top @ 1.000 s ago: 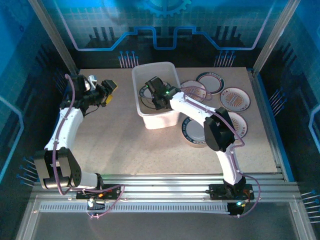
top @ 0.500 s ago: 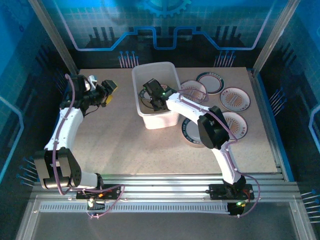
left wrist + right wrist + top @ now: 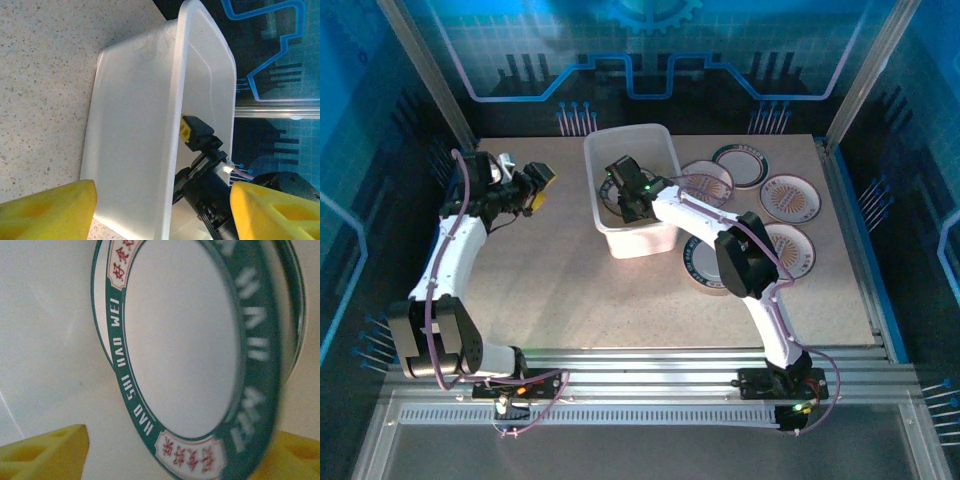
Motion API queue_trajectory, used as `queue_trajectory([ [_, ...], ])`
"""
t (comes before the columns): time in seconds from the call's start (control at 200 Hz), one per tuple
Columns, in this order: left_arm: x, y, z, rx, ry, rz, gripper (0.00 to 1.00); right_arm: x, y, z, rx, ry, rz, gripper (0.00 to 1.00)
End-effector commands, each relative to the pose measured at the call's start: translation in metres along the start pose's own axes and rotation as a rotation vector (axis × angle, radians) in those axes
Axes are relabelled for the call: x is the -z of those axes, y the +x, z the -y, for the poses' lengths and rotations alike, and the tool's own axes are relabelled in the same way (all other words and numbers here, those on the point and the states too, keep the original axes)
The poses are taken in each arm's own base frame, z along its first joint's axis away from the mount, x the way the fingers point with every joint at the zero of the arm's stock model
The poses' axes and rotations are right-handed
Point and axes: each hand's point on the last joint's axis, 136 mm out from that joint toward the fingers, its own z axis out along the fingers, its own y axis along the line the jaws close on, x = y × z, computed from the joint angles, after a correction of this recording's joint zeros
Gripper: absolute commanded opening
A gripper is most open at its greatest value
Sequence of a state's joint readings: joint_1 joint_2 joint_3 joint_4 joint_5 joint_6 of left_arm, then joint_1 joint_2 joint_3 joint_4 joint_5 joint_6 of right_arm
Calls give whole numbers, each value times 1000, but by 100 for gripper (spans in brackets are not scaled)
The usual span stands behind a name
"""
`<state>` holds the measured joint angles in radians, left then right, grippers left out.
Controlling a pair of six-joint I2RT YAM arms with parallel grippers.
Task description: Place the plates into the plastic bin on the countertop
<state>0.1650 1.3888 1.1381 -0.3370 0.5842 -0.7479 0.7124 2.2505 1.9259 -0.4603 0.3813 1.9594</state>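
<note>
Shows green-rimmed plate [image 3: 180, 340] in plastic bin [image 3: 642, 243], right gripper [image 3: 170, 452] open. Shows left gripper [image 3: 160, 210] open. Leaves 5 or more plates [image 3: 788, 197] on countertop [image 3: 550, 270].

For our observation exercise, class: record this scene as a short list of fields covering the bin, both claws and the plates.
plastic bin: white, on the countertop, mid-table.
right claw: inside the bin, open.
green-rimmed plate: in the bin, just beyond the right claw's pads.
left claw: open, empty, left of the bin.
other plates: several on the countertop, right of the bin.
</note>
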Motion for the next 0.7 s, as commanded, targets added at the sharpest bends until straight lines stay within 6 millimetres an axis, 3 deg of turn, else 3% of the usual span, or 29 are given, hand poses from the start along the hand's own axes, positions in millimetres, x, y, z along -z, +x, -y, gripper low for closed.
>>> queue_trajectory([
  [0.0,10,-2,8,-32,6,11,72,-5,2,-6,23,-15,-14,89],
  [0.065,11,-1,7,-31,2,10,72,-5,0,-7,30,-16,-21,100],
  [0.55,11,0,5,-18,-6,7,72,-15,-10,-9,118,8,-12,100],
  [0.67,8,-1,2,-10,-12,3,72,-10,-12,-20,167,3,-9,100],
  [0.695,7,0,2,-7,-12,1,72,-20,-12,-13,186,24,1,100],
])
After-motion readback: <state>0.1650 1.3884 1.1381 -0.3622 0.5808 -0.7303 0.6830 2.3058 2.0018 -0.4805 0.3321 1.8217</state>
